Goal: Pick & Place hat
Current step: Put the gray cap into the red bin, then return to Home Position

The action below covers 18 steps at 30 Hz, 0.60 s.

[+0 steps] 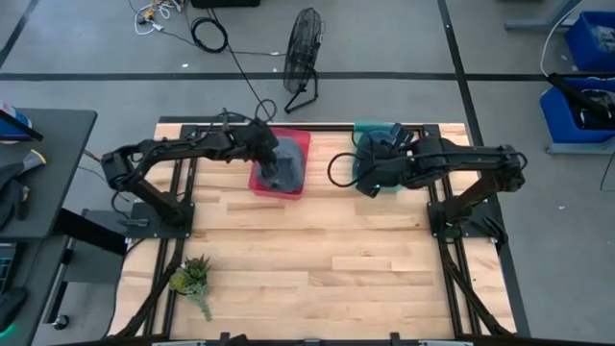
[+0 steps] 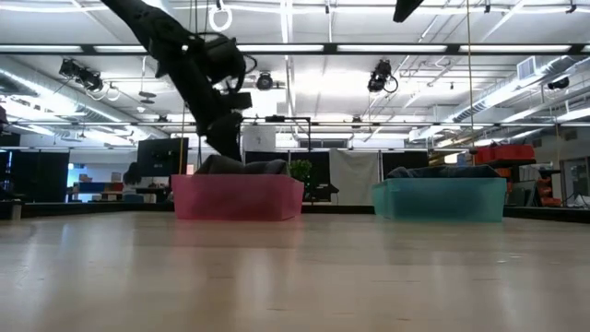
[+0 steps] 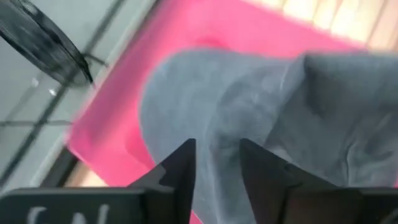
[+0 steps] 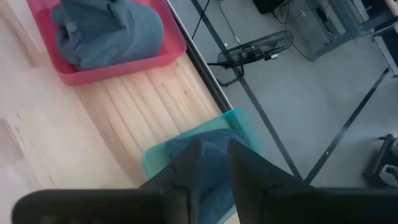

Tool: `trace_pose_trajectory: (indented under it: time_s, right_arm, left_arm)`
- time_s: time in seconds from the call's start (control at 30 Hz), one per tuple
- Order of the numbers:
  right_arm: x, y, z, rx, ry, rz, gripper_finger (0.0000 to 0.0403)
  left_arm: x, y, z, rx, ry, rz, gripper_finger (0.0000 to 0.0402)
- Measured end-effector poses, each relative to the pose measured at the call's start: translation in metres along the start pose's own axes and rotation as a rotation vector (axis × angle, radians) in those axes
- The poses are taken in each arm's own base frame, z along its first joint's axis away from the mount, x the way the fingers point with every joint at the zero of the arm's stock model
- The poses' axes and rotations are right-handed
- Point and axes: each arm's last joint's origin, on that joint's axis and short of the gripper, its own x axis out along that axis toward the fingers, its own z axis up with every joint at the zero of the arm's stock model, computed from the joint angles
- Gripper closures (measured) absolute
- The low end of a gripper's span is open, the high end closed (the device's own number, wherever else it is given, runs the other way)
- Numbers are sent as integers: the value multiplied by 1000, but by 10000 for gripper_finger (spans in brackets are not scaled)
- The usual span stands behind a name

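Observation:
A grey hat [image 1: 284, 168] lies crumpled in the pink bin [image 1: 300, 144] at the table's far edge, left of centre. My left gripper [image 3: 216, 163] is down at the hat's far-left part and is opening over its cloth. In the low view the left gripper [image 2: 226, 140] meets the hat [image 2: 241, 166] at the bin's rim. A teal bin [image 1: 365, 128] on the right holds blue-grey cloth [image 4: 214, 155]. My right gripper [image 4: 214, 163] hangs well above that bin, shut and holding nothing. My left gripper opens its two fingers over the grey hat [image 3: 217, 134]. It comes from above, slanting in from the table's left. The hat [image 3: 323, 118] lies slack inside the pink bin [image 3: 124, 143] and is not lifted.
A small potted plant [image 1: 192, 279] lies near the table's near-left corner. The wooden tabletop [image 1: 327, 259] stretches in front of both bins. A floor fan [image 1: 304, 53] and cables sit beyond the far edge. A black side table [image 1: 38, 163] stands at left.

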Motion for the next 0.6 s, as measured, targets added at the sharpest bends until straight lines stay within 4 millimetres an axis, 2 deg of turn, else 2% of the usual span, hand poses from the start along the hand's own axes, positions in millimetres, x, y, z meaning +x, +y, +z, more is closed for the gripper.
trace_pose_trajectory:
  time_s: [0.17, 0.33, 0.47, 0.6]
  right_arm:
    - [-1, -2, -3, 15, 27, 17, 323]
    - [-17, -20, -12, 64, 3, 74, 323]
    - [-40, -49, -33, 147, -83, 86, 323]
    - [-47, -69, -74, 275, -170, 58, 323]
  left_arm:
    - [-37, 5, 15, 1, -106, 17, 242]
    - [-99, 13, 14, -9, -203, 62, 237]
    - [-162, 21, -5, -40, -304, 79, 241]
    - [-221, 23, -46, -104, -462, 79, 247]
